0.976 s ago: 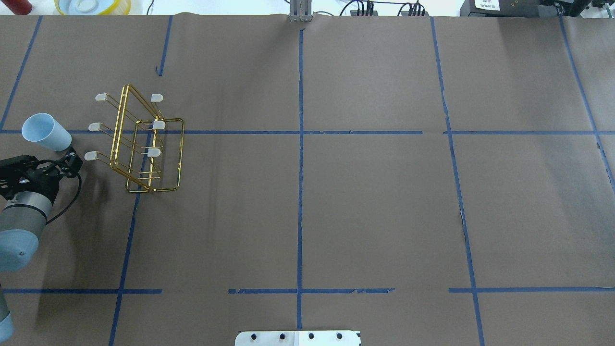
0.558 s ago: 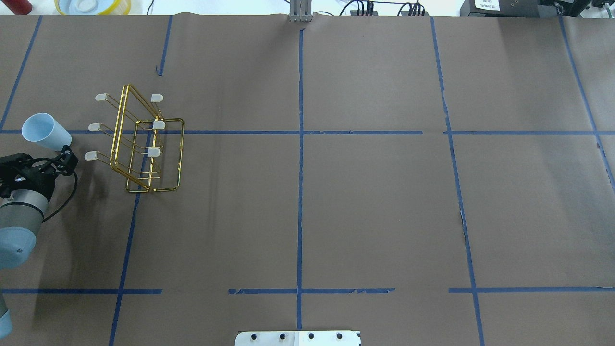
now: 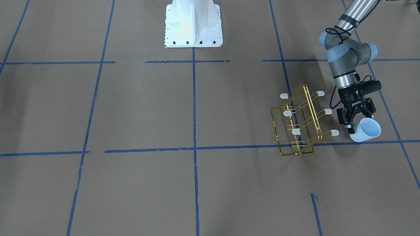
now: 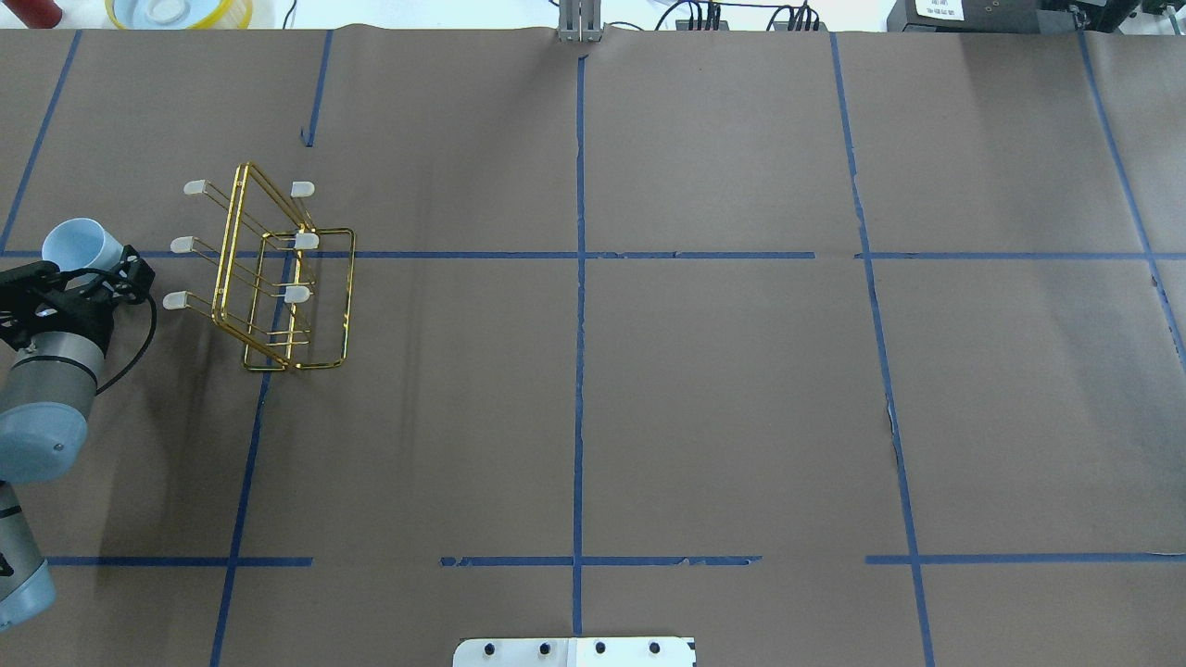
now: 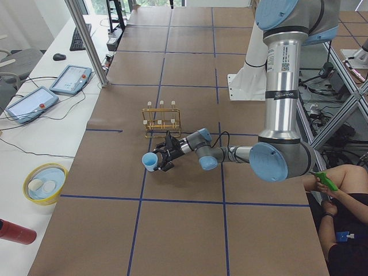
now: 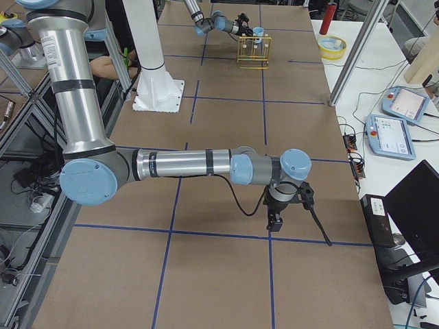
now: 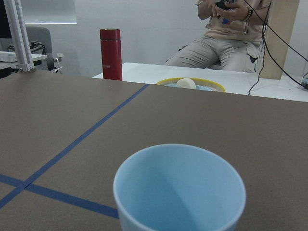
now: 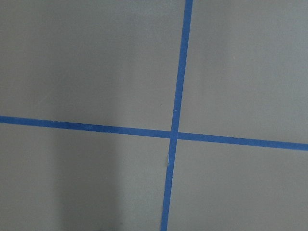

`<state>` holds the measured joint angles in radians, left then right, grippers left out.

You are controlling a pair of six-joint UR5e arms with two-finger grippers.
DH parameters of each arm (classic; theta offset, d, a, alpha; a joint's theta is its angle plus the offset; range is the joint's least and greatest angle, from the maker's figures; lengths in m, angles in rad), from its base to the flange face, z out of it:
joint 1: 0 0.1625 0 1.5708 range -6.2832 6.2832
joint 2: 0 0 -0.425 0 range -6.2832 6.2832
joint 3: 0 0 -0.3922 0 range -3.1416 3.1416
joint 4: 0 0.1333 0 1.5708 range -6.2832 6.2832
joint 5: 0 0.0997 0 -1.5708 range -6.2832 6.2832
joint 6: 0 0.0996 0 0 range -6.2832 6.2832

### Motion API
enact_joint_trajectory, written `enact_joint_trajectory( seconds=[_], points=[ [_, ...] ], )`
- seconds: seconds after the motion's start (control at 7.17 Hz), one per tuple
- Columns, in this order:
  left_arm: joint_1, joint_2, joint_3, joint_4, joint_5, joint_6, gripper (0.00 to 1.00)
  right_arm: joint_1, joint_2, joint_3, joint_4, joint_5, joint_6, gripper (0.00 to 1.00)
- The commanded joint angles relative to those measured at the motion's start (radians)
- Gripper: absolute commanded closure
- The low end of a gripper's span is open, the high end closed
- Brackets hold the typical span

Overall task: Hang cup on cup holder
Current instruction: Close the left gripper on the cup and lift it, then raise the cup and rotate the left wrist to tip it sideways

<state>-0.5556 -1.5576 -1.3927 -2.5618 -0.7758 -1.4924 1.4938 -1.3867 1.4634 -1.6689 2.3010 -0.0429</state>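
Observation:
The pale blue cup (image 4: pixel 76 243) sits between the fingers of my left gripper (image 4: pixel 82 270), which is open around it at the table's left edge. The front-facing view shows the cup (image 3: pixel 366 130) tilted, mouth facing away from the robot, with the gripper (image 3: pixel 358 120) at its side. The left wrist view shows the cup's open mouth (image 7: pixel 179 186). The gold wire cup holder (image 4: pixel 278 278) stands just right of the cup, its capped prongs bare; it also shows in the front-facing view (image 3: pixel 297 126). My right gripper (image 6: pixel 275 218) hangs over bare table far off; it is open.
A yellow bowl (image 4: pixel 176 11) and a red bottle (image 4: pixel 32 11) stand beyond the table's far left edge. The white robot base (image 3: pixel 193 23) is at the near middle. A seated person (image 7: pixel 226 38) is behind the far edge.
My left gripper has swung toward the far side up to the still cup. The cup now sits lower between the fingers and just as far from the rack as before.

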Motion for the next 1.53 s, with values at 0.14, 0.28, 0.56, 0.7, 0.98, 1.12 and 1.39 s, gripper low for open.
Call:
enact_joint_trajectory(
  seconds=[0.14, 0.28, 0.56, 0.7, 0.98, 1.12, 1.39],
  points=[
    [-0.023, -0.027, 0.037, 0.022, 0.013, -0.002, 0.0, 0.0, 0.0, 0.0, 0.001, 0.0, 0.0, 0.0],
    [-0.024, -0.039, 0.052, 0.022, 0.012, 0.0, 0.0, 0.0, 0.0, 0.0, 0.0, 0.0, 0.0, 0.0],
    [-0.026, -0.052, 0.067, 0.02, 0.01, 0.0, 0.03, 0.0, 0.0, 0.0, 0.0, 0.0, 0.0, 0.0],
    [-0.027, -0.052, 0.067, 0.02, 0.009, 0.0, 0.17, 0.0, 0.0, 0.0, 0.0, 0.0, 0.0, 0.0],
    [-0.053, -0.052, 0.063, 0.02, -0.002, 0.0, 0.79, 0.0, 0.0, 0.0, 0.0, 0.0, 0.0, 0.0],
    [-0.09, -0.049, 0.044, 0.006, -0.044, 0.009, 0.91, 0.0, 0.0, 0.0, 0.001, 0.0, 0.0, 0.0],
    [-0.237, 0.018, -0.125, -0.076, -0.202, 0.223, 0.98, 0.0, 0.0, 0.0, 0.001, 0.0, 0.0, 0.0]
  ],
)
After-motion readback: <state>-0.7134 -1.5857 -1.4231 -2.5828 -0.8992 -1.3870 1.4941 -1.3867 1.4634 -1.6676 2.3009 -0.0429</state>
